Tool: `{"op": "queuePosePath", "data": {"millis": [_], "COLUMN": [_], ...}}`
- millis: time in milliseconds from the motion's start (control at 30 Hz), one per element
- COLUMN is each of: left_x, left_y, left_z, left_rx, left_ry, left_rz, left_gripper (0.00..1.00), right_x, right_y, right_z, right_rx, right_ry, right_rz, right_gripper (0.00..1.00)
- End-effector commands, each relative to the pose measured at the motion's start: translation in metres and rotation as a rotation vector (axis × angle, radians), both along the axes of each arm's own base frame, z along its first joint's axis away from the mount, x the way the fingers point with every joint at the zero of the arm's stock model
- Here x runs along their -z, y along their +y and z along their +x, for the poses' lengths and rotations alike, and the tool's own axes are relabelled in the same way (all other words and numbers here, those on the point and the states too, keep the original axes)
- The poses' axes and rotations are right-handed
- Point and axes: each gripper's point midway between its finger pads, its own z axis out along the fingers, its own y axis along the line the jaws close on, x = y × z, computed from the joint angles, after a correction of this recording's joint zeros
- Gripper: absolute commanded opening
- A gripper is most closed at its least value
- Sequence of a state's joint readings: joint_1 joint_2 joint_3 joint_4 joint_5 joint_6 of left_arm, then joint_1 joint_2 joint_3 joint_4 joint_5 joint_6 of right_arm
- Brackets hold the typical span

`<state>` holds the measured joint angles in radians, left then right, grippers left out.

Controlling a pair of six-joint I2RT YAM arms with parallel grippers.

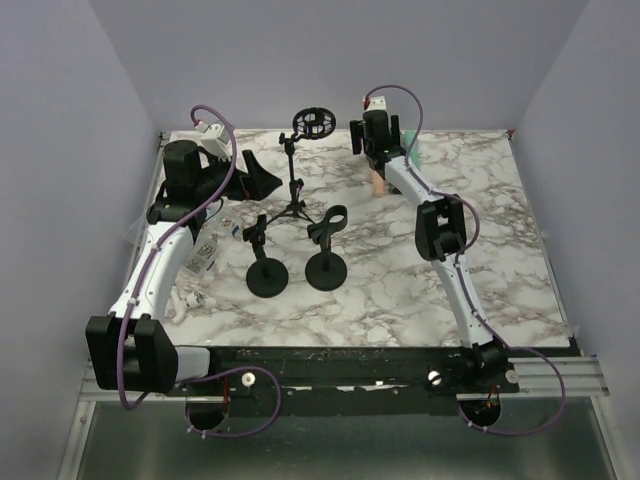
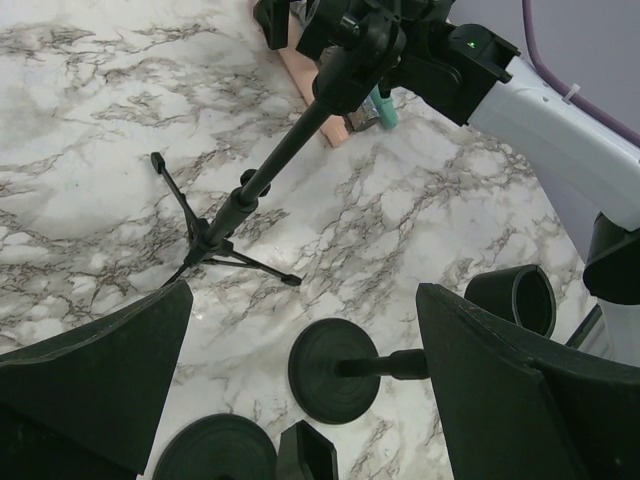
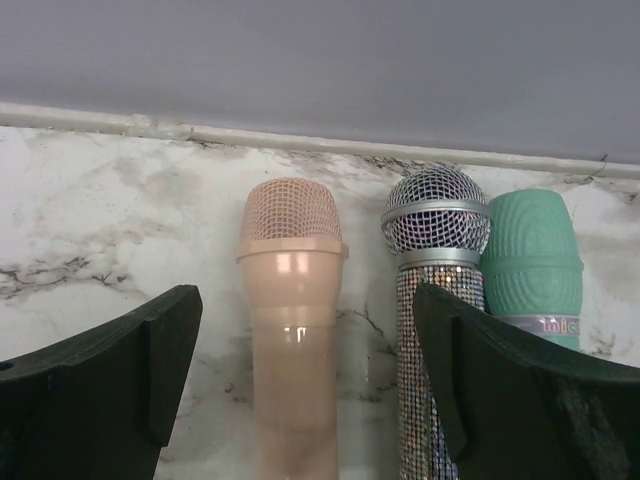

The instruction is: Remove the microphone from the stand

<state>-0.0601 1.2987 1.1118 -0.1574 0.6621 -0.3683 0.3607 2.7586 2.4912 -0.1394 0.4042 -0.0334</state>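
- My left arm reaches forward along the left side, with the wrist turned inward to the right.
- My left gripper hangs tilted downward, with its jaws spread wide.
- My right arm stretches far forward and to the left, bent at the elbow.
- My right gripper points mostly forward, and its jaws are also wide apart.

overhead — right wrist view low, table shared

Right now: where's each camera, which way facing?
Top external: above and behind, looking down on white marble table; left arm, right arm show.
Left wrist: raised, faces the black tripod stand; left gripper shows.
Right wrist: low, faces the far wall, peach plastic microphone; right gripper shows.
Shared: top and left wrist see the tripod stand.
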Motion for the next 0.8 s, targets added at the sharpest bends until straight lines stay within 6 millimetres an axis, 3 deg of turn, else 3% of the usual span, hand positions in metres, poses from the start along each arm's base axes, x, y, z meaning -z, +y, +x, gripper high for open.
{"op": "queuePosePath", "data": {"millis": [0, 100, 500, 633, 767], "left_x": [-0.031, -0.038, -0.047, -0.052, -0.063], "left_y": [-0.001, -0.001, 0.002, 0.001, -0.001], "left_z": [-0.007, -0.012, -0.018, -0.021, -0.026], "left_rx": [0.007, 0.012, -0.003, 0.001, 0.008], "left_ry": [-0.089, -0.111, -0.155, -0.166, -0.189], "left_rz": [-0.018, -0.024, -0.013, -0.019, -0.036], "left_gripper": [0.98, 0.98, 0.98, 0.98, 0.98], "right_x": [-0.074, -0.092, -0.124, -0.140, -0.144], "right_y": [-0.002, -0.004, 0.004, 0.014, 0.040], "right_z": [-0.020, -0.039, -0.139, -0.173, -0.198], "right_rx": [0.043, 0.052, 0.010, -0.033, -0.115], "right_ry": [-0.027, 0.007, 0.266, 0.311, 0.390], "right_rz": [0.075, 0.129, 0.341, 0.459, 0.619], "right_gripper": [0.96, 0.96, 0.96, 0.97, 0.97]}}
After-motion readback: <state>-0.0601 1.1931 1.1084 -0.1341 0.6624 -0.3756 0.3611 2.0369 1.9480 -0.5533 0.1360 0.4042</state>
